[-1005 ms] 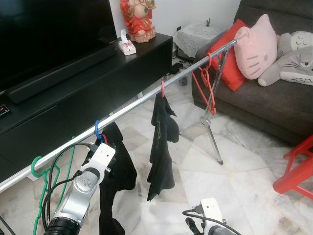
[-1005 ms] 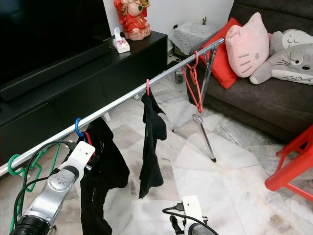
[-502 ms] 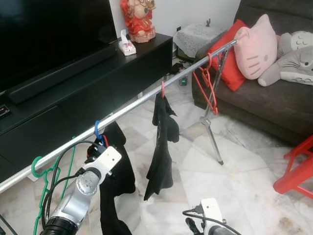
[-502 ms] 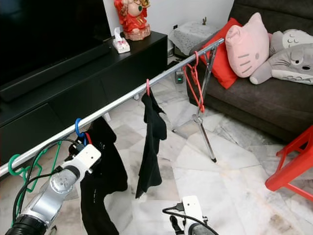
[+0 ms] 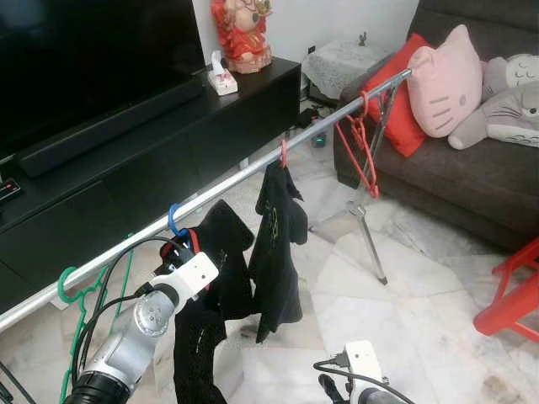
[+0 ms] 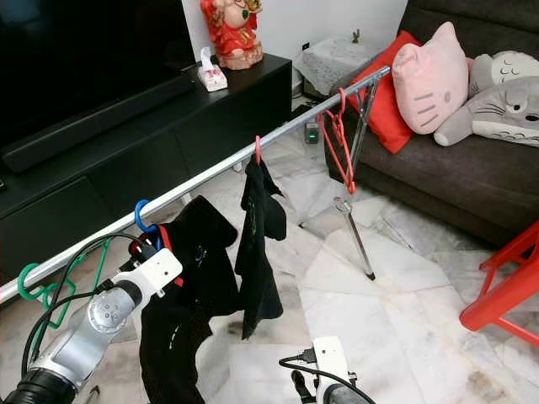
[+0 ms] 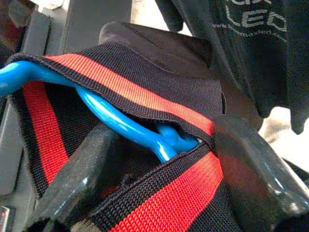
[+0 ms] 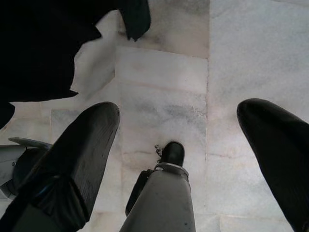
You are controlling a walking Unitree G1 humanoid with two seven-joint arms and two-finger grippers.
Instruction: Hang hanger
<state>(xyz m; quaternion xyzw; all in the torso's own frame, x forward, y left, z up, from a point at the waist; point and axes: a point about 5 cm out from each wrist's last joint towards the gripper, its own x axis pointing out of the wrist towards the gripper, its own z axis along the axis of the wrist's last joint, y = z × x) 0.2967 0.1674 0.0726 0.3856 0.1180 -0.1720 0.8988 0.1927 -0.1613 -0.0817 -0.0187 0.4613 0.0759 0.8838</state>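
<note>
Crowding the rail [image 5: 244, 172], black shirt [image 5: 276, 244], left tool [image 7: 164, 145] open around blue hanger [image 7: 120, 123], right tool [image 8: 193, 145] wide.

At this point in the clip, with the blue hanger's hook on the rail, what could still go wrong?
The left gripper is open around the blue hanger and the garment's red-striped collar together; pulling away could tug the hook off the rail. The black garment also crowds the next shirt and may snag it.

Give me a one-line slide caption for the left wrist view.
Left gripper open around the blue hanger and the black garment with red bands draped over it.
</note>
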